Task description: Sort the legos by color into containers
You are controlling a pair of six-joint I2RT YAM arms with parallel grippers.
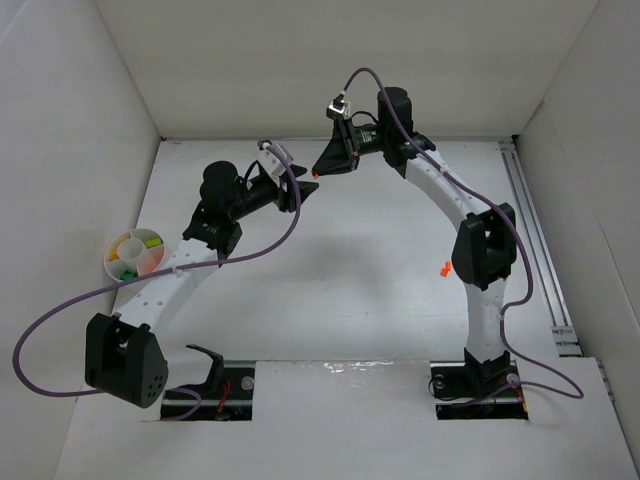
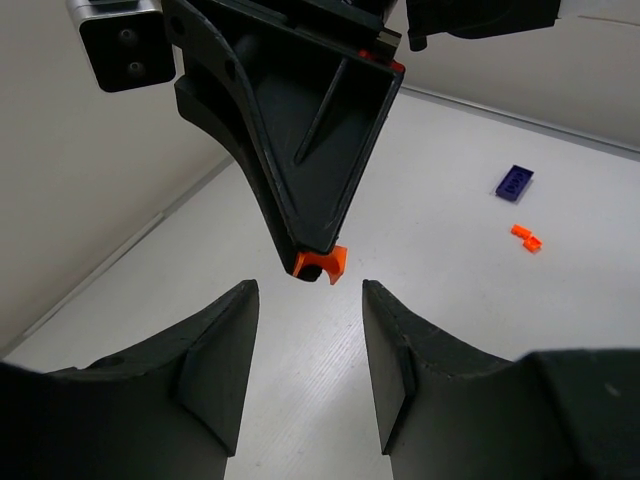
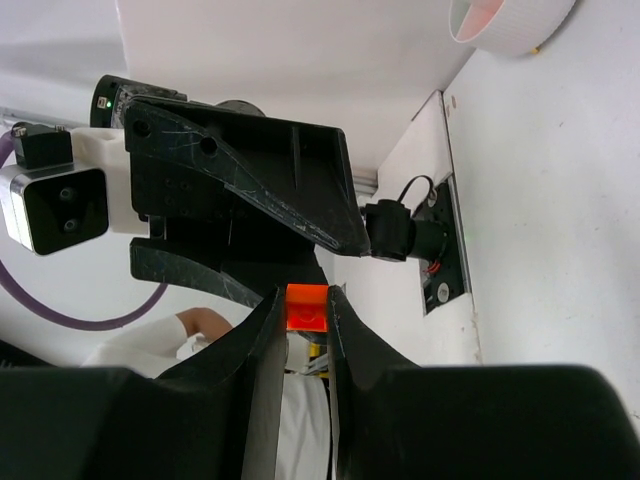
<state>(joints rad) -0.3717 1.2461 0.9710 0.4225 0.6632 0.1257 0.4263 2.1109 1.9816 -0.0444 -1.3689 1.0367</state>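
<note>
My right gripper (image 1: 320, 168) hangs over the far middle of the floor, shut on a small orange lego (image 3: 307, 308), which also shows in the left wrist view (image 2: 322, 263). My left gripper (image 2: 307, 297) is open and empty, its tips just short of that lego, facing the right gripper (image 3: 305, 298); in the top view the left gripper (image 1: 303, 190) sits beside it. A purple-blue lego (image 2: 515, 182) and two more orange legos (image 2: 525, 238) lie on the floor beyond. A round white divided container (image 1: 112, 262) at the left holds yellow and green legos.
The loose orange legos lie next to the right arm's elbow (image 1: 485, 245). White walls enclose the floor at the back and sides. A rail (image 1: 535, 240) runs along the right edge. The container's ribbed wall (image 3: 505, 25) shows in the right wrist view.
</note>
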